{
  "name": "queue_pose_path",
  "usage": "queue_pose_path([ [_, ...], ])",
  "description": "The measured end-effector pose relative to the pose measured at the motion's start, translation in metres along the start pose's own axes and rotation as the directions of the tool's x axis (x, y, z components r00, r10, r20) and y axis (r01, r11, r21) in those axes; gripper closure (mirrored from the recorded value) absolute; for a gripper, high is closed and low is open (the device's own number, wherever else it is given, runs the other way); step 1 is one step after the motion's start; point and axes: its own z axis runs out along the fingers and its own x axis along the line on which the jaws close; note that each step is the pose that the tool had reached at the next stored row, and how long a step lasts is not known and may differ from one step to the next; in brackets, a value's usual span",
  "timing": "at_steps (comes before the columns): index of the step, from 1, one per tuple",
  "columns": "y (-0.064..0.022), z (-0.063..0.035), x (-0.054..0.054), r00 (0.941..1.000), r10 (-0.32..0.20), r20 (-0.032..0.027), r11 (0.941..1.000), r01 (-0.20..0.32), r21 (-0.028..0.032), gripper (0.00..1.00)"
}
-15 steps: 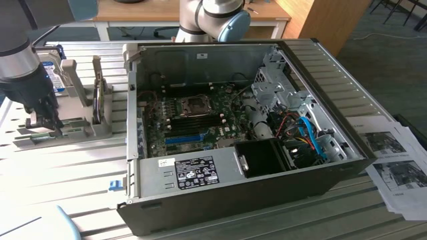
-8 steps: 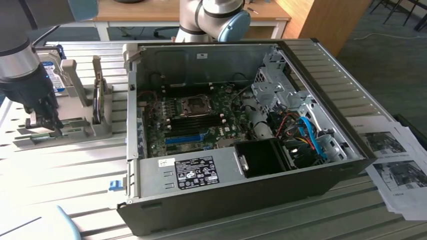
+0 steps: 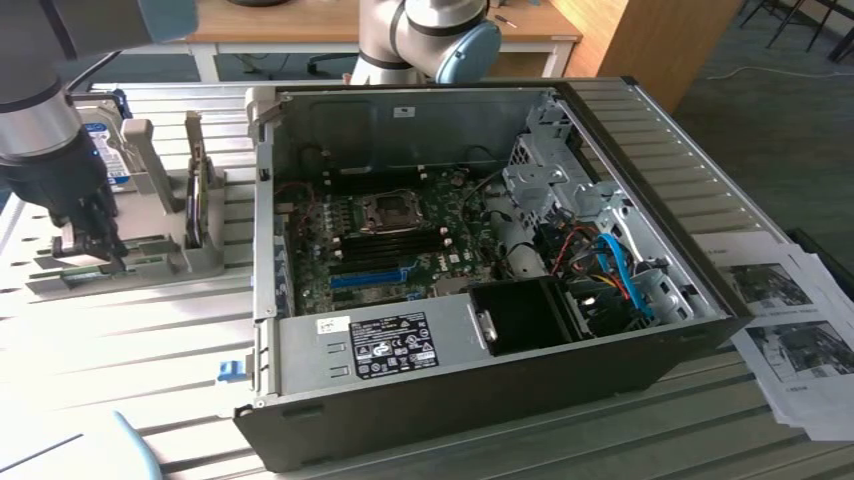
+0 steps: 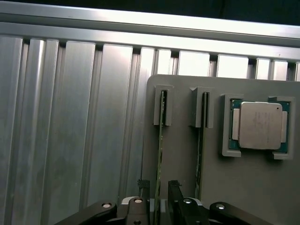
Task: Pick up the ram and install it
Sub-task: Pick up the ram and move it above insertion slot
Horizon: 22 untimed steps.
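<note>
Gripper (image 4: 159, 185) released, jaws slightly open, straddling edge-on ram (image 4: 162, 126) in grey holder (image 4: 180, 159) — second stick (image 4: 202, 136), CPU (image 4: 260, 124) beside.

Arm (image 3: 38, 115): round silver-grey tube sections, joint caps (image 3: 467, 48) pale blue. Wrist end dark, near black. Jaws: all black; two slim flat fingers (image 4: 175, 190) carried on black linkage bars (image 4: 93, 213). Four round silver pins (image 4: 137, 201) set along the linkage. Small white piece between the bars, at the root of the fingers
</note>
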Motion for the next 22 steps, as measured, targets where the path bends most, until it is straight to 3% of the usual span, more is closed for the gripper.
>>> queue_pose_path([
  [10,-0.0011,0.0002,0.0001,1.0000,0.000,0.0000,1.0000,0.000,-0.0001,0.71],
  [13,-0.0011,0.0001,0.0001,1.0000,0.000,0.0000,1.0000,0.000,-0.0001,0.73],
  [14,-0.0011,0.0002,0.0001,1.0000,0.000,0.0000,1.0000,0.000,0.0000,0.80],
  [22,-0.0011,0.0009,0.0000,1.0000,0.000,0.0000,1.0000,0.000,-0.0001,0.80],
])
